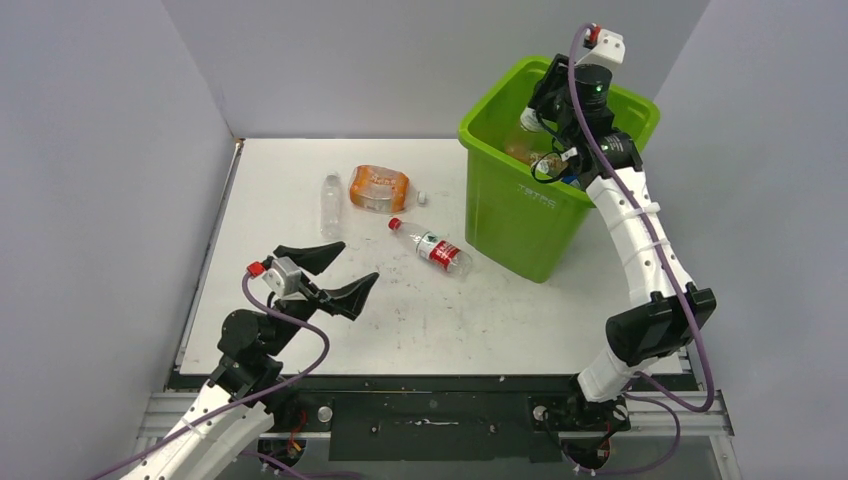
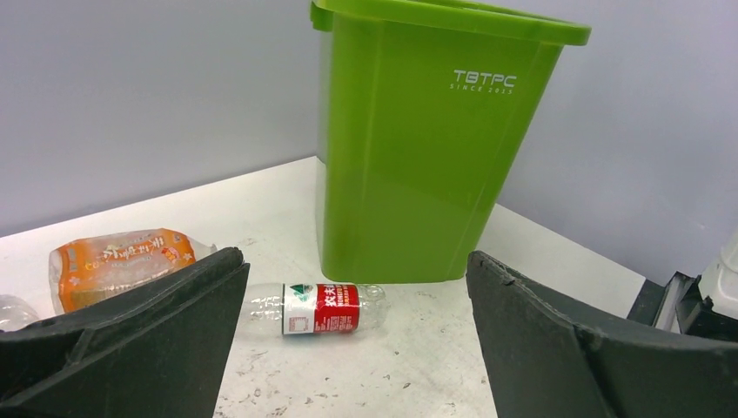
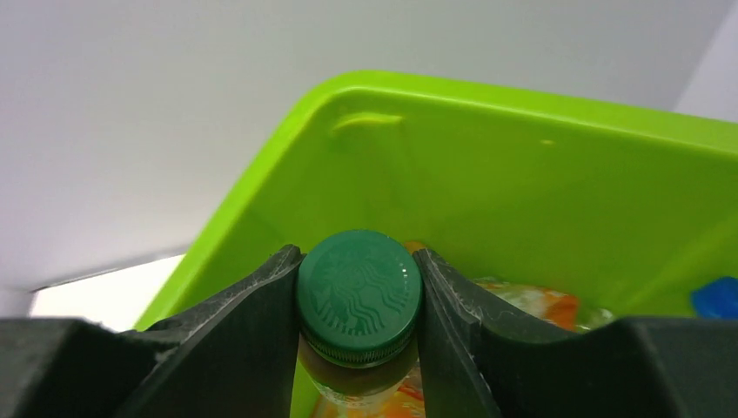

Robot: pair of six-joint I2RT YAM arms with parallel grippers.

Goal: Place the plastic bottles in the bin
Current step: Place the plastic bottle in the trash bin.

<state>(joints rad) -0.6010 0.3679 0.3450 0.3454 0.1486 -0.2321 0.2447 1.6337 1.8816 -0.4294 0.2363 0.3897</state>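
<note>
The lime-green bin (image 1: 520,215) stands at the back right of the table. My right gripper (image 1: 548,128) is inside its mouth, shut on a bottle with a green cap (image 3: 358,292); the bottle hangs down into the bin (image 3: 540,183) over other bottles there. My left gripper (image 1: 335,270) is open and empty above the table's near left. A clear bottle with a red label (image 1: 432,247) lies just left of the bin; in the left wrist view it (image 2: 318,308) lies ahead between my fingers. An orange-labelled bottle (image 1: 378,187) and a clear bottle (image 1: 331,204) lie farther back.
A small white cap (image 1: 422,197) is on the neck of the orange-labelled bottle. Grey walls close the table on the left, back and right. The orange-labelled bottle also shows at the left of the left wrist view (image 2: 117,261).
</note>
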